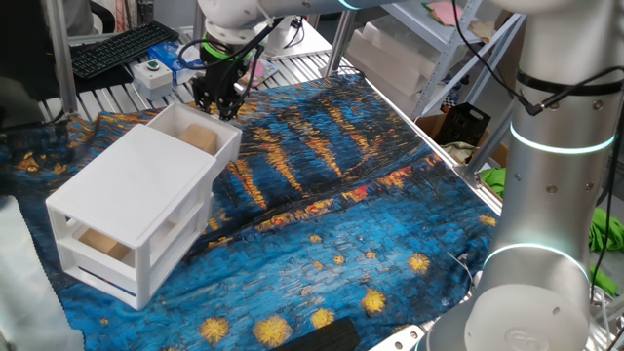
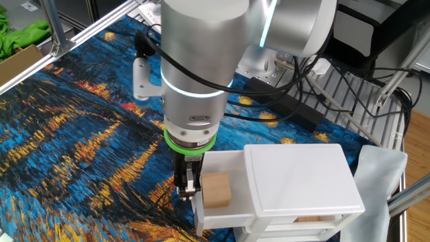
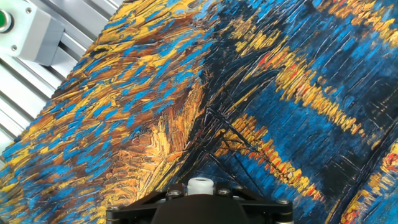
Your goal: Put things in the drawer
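In one fixed view, the hand [image 1: 216,105] is hovering at the open drawer [image 1: 226,136]'s front wall, a block [image 1: 202,137] lying inside. In the other fixed view, its fingers are standing slightly apart, empty; pushing off-centre risks skewing the drawer. The hand view is showing mostly cloth [image 3: 249,93].

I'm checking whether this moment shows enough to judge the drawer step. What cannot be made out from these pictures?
- Pincer tips: in one fixed view they show at the drawer's rim; in the other they sit against the drawer front; the hand view misses them. Exactly how far open is unclear.
- Block in the upper drawer: the drawer walls hide its base.
- Lower drawer: only a tan patch shows through the cabinet front.
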`<control>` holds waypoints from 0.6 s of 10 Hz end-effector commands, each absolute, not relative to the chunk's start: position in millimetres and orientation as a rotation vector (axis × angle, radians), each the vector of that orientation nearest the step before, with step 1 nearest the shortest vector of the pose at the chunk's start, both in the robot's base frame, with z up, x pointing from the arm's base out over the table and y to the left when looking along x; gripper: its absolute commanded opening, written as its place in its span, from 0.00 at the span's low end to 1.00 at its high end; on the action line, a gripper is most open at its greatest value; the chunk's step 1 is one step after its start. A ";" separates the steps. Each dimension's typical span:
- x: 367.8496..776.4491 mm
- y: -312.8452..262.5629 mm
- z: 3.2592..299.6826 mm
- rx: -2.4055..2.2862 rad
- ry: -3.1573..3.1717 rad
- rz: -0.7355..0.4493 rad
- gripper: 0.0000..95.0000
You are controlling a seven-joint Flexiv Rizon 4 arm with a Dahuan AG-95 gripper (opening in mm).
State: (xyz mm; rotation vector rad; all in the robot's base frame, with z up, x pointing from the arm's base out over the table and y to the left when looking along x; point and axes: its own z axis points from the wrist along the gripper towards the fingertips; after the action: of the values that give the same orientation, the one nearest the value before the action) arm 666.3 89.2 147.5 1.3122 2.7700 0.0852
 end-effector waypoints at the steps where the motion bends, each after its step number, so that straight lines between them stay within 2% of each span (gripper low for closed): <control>1: 663.9 91.3 149.0 1.323 2.770 0.089 0.00; 5: 653.4 100.1 144.4 1.344 2.752 0.082 0.00; 6: 652.5 99.1 153.6 1.351 2.764 0.095 0.00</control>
State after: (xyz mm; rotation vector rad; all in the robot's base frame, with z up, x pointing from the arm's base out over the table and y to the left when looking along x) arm 649.3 98.3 154.0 1.3525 2.7503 0.0862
